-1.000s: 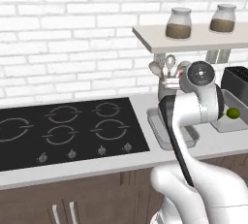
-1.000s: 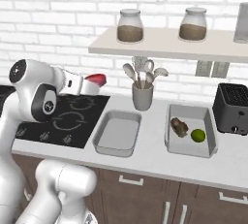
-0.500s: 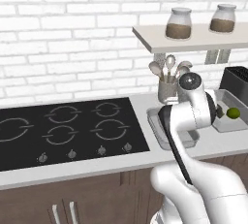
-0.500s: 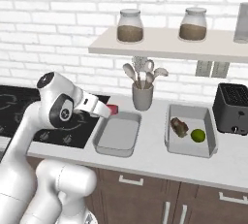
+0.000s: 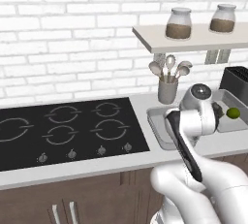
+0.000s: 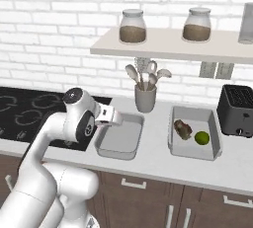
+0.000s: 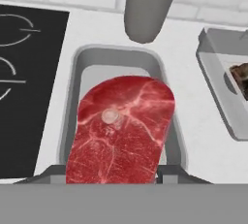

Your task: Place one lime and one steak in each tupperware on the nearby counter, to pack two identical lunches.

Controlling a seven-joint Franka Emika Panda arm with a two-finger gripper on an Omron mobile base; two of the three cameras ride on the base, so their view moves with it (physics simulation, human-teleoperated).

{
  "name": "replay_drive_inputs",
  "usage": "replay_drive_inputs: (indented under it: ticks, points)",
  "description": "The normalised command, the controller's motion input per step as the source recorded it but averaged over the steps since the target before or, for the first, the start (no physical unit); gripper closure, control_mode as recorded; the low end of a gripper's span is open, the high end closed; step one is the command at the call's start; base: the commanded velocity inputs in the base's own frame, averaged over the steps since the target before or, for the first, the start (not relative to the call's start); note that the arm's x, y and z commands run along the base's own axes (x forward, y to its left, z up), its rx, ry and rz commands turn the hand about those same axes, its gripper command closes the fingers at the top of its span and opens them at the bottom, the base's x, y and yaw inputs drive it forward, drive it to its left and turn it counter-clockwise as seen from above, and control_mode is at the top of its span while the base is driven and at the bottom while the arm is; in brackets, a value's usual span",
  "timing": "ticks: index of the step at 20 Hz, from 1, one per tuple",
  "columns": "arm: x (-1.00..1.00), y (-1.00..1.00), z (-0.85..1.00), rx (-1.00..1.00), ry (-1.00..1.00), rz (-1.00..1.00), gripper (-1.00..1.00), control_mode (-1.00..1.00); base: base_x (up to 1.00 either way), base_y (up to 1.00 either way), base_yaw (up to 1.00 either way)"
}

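- The claw (image 7: 114, 182) is clenched on the red-pink steak (image 7: 121, 131), which sticks out in front of it in the hand view.
- This steak hangs above the near tupperware (image 7: 77, 72); the tray's rounded rim shows around the meat on the left, on the far side and on the right.
- In the right base view the claw (image 6: 118, 118) is over the left rim of this tupperware (image 6: 118, 143), and the tray floor to its right is bare.
- The second tupperware (image 6: 193, 148) lies on the table (image 6: 153, 165) to the right, apart from the first, with a strip of bare table between the two rims.
- Inside it there are the dark brown steak (image 6: 183, 129) and one lime (image 6: 201, 137), near each other; I cannot tell if they touch.
- A grey utensil cup (image 6: 146, 98) stands just behind the near tray, close to its far edge.
- The black cooktop (image 7: 26, 87) borders the near tray on the left, with a narrow strip of table between them.
- A black toaster (image 6: 238, 110) stands at the right of the second tray, close to its rim.
- Above, a wall shelf (image 6: 168, 49) with two jars hangs over the back of the table.
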Motion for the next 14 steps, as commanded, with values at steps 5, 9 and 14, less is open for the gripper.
replay_drive_inputs:
  ticks: [5, 9, 14]
  points:
    - [0.19, -0.25, -0.29, 0.01, -0.15, 0.27, 1.0, -1.0, 0.0, 0.0, 0.0]
    - [0.04, -0.04, -0.33, 0.0, -0.01, 0.19, 1.0, -1.0, 0.0, 0.0, 0.0]
    - [0.0, 0.0, -0.1, 0.0, 0.0, 0.1, 1.0, -1.0, 0.0, 0.0, 0.0]
